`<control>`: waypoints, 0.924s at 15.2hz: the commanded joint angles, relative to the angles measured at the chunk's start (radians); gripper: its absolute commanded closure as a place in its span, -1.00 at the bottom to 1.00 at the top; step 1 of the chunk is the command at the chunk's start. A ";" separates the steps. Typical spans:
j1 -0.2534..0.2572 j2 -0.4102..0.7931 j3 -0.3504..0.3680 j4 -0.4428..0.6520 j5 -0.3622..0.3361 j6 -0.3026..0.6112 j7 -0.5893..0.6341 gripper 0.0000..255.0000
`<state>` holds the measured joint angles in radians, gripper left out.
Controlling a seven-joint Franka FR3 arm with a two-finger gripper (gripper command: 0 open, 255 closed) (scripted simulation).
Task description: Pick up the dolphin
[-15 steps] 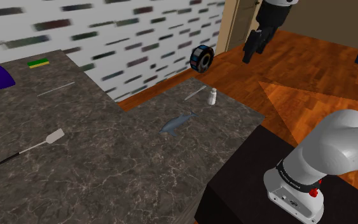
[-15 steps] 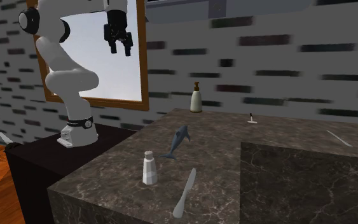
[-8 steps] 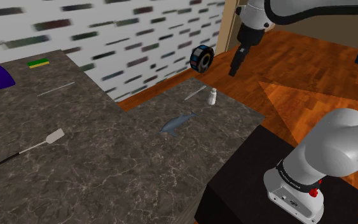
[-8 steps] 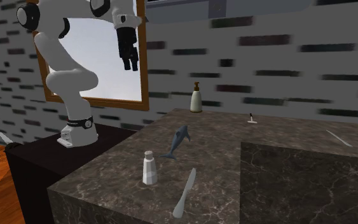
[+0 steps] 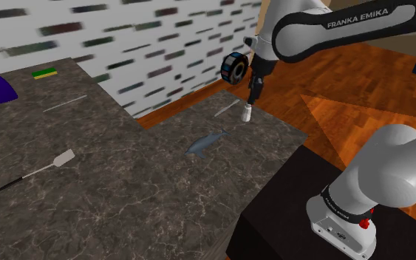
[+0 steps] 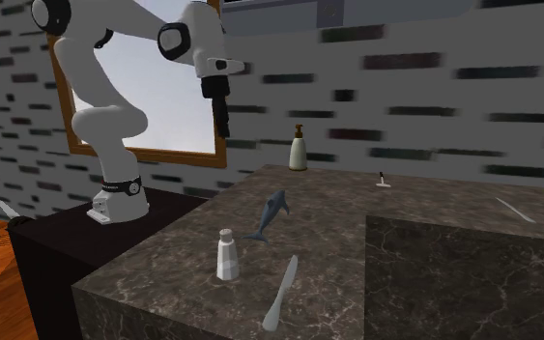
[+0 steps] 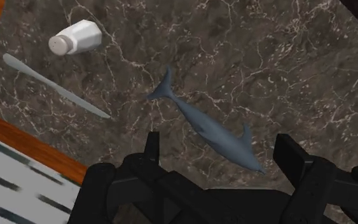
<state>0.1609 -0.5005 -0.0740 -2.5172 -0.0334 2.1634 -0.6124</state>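
Starting from the biggest item: dark marbled bench, L-shaped, carries everything. White arm reaches out from its stand over the bench's far corner, wrist turned down, so the hand camera looks straight at the work. Gripper hangs well above the surface with fingers spread wide and nothing between them but air; judged an approach pose, opened in advance to straddle the target. Dolphin, blue-grey, lies flat on its side on the bench, directly under the gripper, apart from all else. Its body runs diagonally to the line between the fingers, so a wrist turn is probably needed before descent, to close across the narrow body. Pale knife lies near the bench edge, beyond the tail. White shaker stands just beside the knife; both far enough off not to hinder the grasp.
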 commanded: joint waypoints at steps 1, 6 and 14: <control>0.028 0.063 -0.018 -0.007 0.006 0.078 -0.084 -1.00; 0.101 0.234 -0.052 0.004 0.047 0.244 -0.293 -1.00; 0.197 0.519 -0.055 0.072 0.192 0.457 -0.675 -1.00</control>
<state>0.3464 -0.0175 -0.1356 -2.4557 0.1365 2.5954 -1.2361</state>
